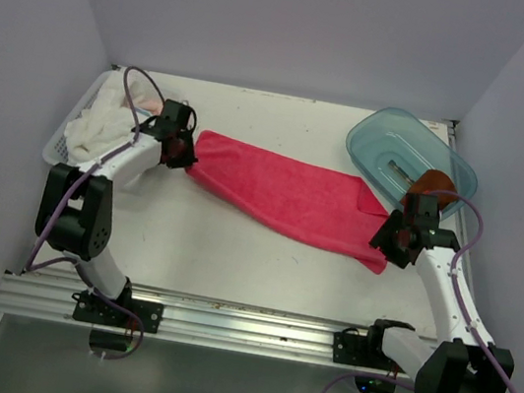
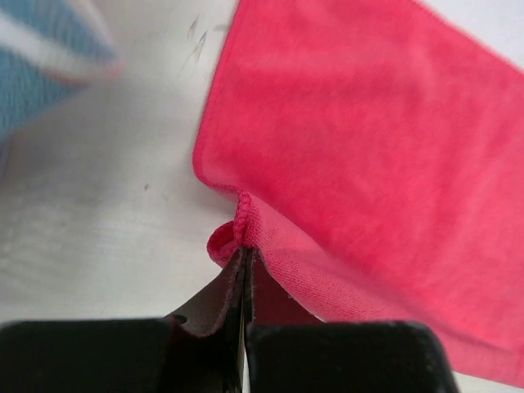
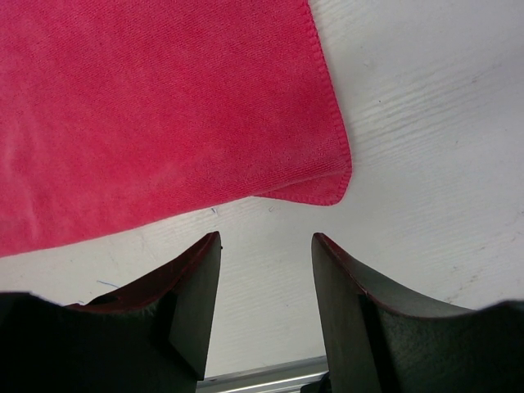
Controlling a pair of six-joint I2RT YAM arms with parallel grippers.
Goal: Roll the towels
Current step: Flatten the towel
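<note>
A bright pink-red towel [image 1: 287, 196] lies spread flat across the table, slanting from the back left toward the front right. My left gripper [image 1: 181, 151] is shut on its left corner. In the left wrist view the fingertips [image 2: 244, 250] pinch the bunched hem of the towel [image 2: 368, 147]. My right gripper [image 1: 382, 240] is open just short of the towel's right end. In the right wrist view it [image 3: 266, 237] has bare table between its fingers, and the towel corner [image 3: 327, 184] lies just beyond them. A rust-brown towel [image 1: 434, 181] sits in the blue tub.
A clear blue tub [image 1: 390, 142] stands at the back right. A white basket [image 1: 60, 140] of white cloths [image 1: 104, 122] is at the back left, close to my left arm. An aluminium rail [image 1: 242, 323] runs along the front edge. Walls enclose three sides.
</note>
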